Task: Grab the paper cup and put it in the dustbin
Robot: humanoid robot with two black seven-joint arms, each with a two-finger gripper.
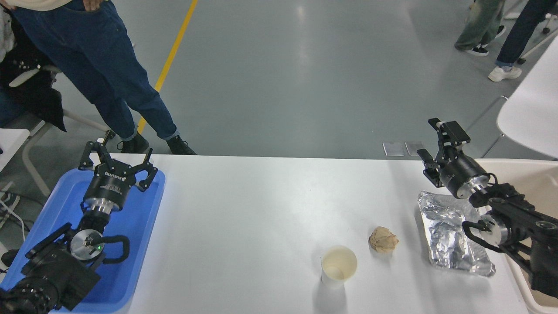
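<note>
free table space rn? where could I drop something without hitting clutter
Biggest bare patch: the table's middle, between the blue tray on the left and the paper cup. The far strip along the table's back edge is bare too. Crowded: near right, where the cup, brown paper ball and foil tray sit close together beside the dustbin.

The white desk [261, 218] carries a blue shallow tray [139, 235] at its left edge and a beige dustbin [529, 168] at its right edge. Toward the near right of the desk the paper cup [338, 266] stands upright with its mouth up; the crumpled brown paper ball [383, 240] lies just beside it, up and to its right, apart from it. Right of the ball, a crinkled silver foil tray [451, 237] lies flat near the dustbin.
</note>
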